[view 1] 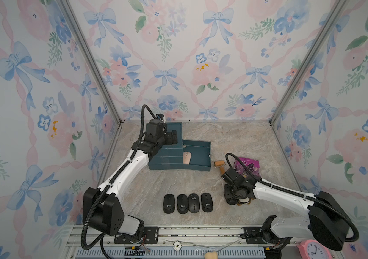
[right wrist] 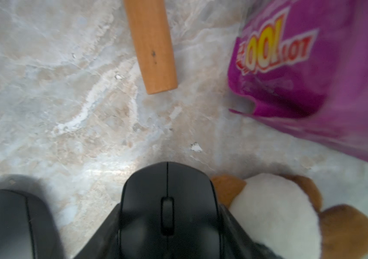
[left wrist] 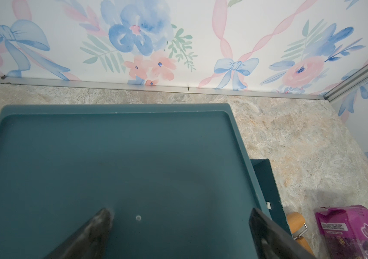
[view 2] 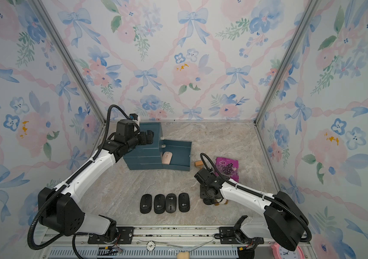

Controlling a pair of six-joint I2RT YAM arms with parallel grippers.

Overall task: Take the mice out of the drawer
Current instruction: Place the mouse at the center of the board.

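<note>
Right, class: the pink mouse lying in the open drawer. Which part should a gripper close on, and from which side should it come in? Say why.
Probably the two long sides at mid-length, coming straight down from above. The pink mouse lies flat and low in the drawer, whose walls bar a sideways approach. It sits close to the cabinet, so room on that side is tight.

Soft even light, faint shadows, top views bowed at edges, purple packet (right wrist: 313,67) blurred, perhaps motion
</note>
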